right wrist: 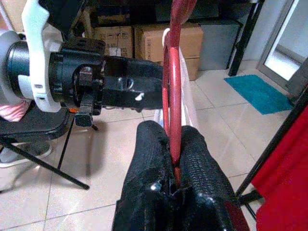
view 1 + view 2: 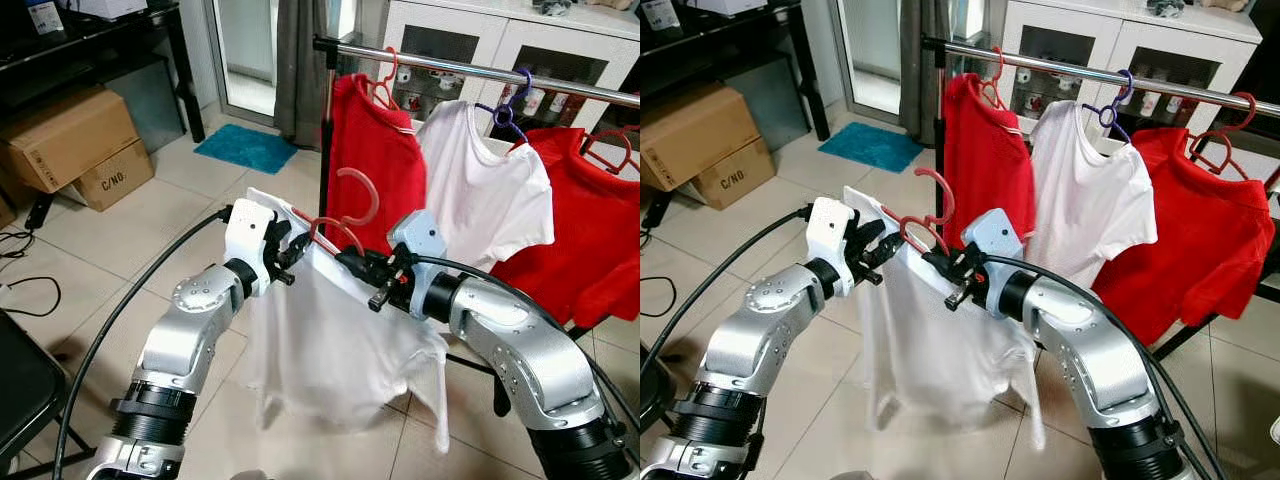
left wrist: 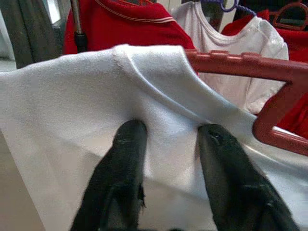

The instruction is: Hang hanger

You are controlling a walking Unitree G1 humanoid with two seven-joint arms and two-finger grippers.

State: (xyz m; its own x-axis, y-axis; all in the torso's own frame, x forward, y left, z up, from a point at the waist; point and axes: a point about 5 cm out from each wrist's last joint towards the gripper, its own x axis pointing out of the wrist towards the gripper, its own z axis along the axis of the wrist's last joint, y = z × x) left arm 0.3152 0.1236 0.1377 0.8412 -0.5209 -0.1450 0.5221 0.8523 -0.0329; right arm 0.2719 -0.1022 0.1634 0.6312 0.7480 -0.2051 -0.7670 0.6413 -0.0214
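Tiled floor, rail [image 2: 480, 70] at 12 o'clock holding three shirts; right claw [image 2: 352, 262] pinches the red hanger [image 2: 345, 205], left claw [image 2: 290, 252] slightly parted on its white shirt [image 2: 320, 350].

Straight ahead of you a shirt [image 2: 330, 350] hangs on a hanger [image 2: 345, 215] held between your two arms, with the left tool [image 2: 290, 255] at its left shoulder and the right tool [image 2: 350, 262] pinched on the hanger just right of its hook. Behind them runs a clothes rail [image 2: 480, 70] carrying three hung shirts side by side, and a cabinet [image 2: 500, 45] stands behind that. Off to your left, two cardboard boxes [image 2: 75, 145] sit on the floor under a shelf [image 2: 90, 35], with a mat [image 2: 245, 147] farther back.
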